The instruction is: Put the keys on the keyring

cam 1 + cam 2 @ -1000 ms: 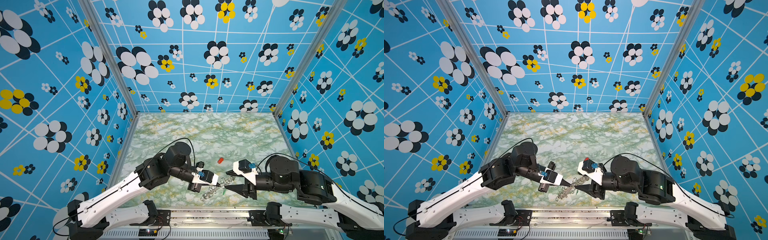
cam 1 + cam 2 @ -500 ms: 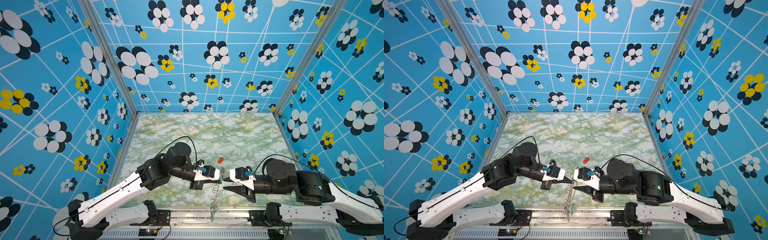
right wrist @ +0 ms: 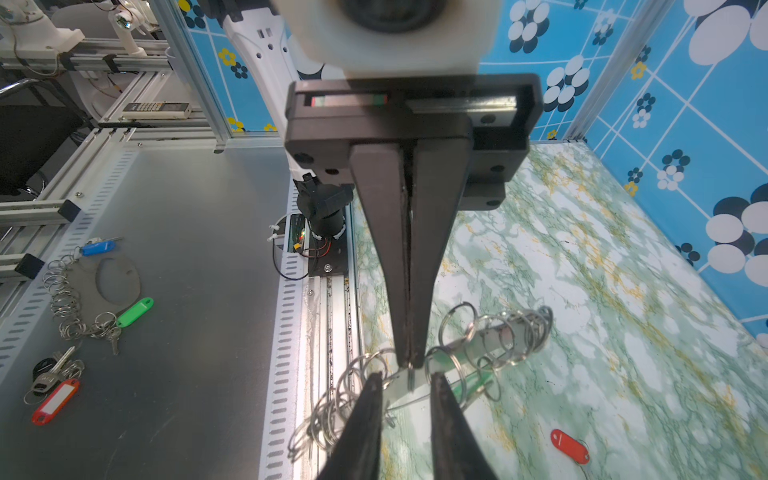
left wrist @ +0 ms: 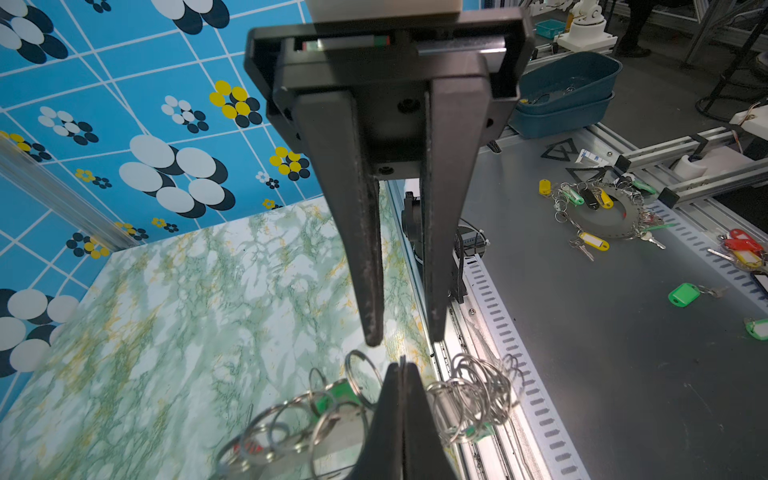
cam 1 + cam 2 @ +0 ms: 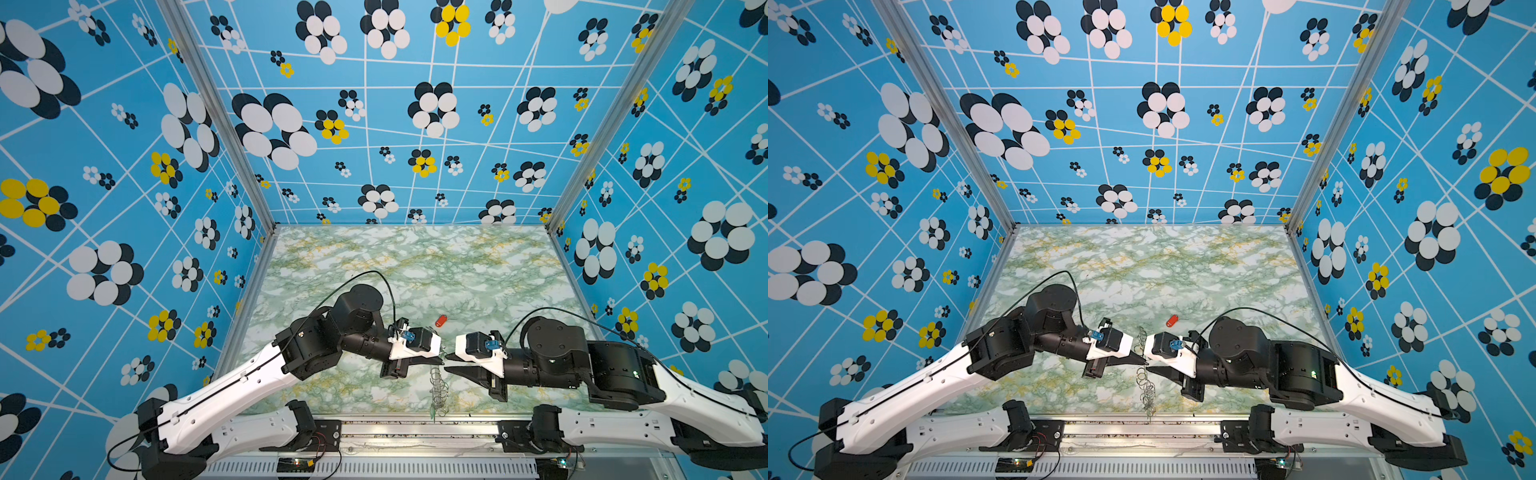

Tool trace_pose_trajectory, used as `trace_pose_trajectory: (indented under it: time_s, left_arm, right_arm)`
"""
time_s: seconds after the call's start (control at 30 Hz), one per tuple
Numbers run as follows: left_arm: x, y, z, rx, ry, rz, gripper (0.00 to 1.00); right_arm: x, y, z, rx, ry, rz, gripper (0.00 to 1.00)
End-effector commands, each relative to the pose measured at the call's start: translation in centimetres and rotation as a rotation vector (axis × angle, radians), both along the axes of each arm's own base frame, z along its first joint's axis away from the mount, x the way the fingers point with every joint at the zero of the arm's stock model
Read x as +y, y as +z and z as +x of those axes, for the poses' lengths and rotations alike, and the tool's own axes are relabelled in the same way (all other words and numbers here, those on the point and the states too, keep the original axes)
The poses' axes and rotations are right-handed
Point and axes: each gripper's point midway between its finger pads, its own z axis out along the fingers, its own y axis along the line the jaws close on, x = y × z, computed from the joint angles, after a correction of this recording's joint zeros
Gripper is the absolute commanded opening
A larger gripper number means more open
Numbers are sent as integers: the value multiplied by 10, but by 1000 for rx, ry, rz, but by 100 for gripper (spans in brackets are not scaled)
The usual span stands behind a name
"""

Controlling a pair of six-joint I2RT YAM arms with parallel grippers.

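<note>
Right wrist view: keyring [image 3: 490, 336] hung edge-on over the table [image 3: 582, 291] front: flat grey plate, thin wire rings bunched along it. Left gripper [image 3: 409, 361] pinched tight on its edge; right gripper [image 3: 406, 376] jaws narrow, straddling, not clamped. Green-tag key [image 3: 478, 384] looked already on; glossy red-tag key [image 3: 569, 446] lay loose, still pending.

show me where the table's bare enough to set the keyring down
Bare: the far half of the table, wall to wall, from the back wall down to the red-tagged key. Crowded: the front middle, where the left claw and right claw meet at the keyring, with both arms spanning the front edge.
</note>
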Motion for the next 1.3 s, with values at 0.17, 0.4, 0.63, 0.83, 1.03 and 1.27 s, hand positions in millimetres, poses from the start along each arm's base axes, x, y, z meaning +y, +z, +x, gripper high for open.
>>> trace_pose_trajectory:
  time_s: [0.17, 0.4, 0.63, 0.83, 1.03, 1.27]
  left_arm:
    - [-1, 32, -2, -37, -4, -95, 0]
    - [-1, 36, -3, -37, -4, -111, 0]
    - [-2, 37, -6, -34, -16, -108, 0]
    - [-4, 40, -9, -37, -28, -114, 0]
    - [-6, 41, -11, -30, -40, -118, 0]
    - [-8, 40, -9, -19, -21, -125, 0]
  right_arm:
    - [3, -13, -1, 7, 4, -35, 22]
    - [2, -16, 2, 10, -14, -37, 22]
    - [2, -4, 5, -12, -27, 17, 19]
    - [5, -4, 6, -7, -34, 24, 7]
    - [7, -2, 4, -3, -24, 30, 0]
    - [-5, 13, 9, -30, -67, 116, 0]
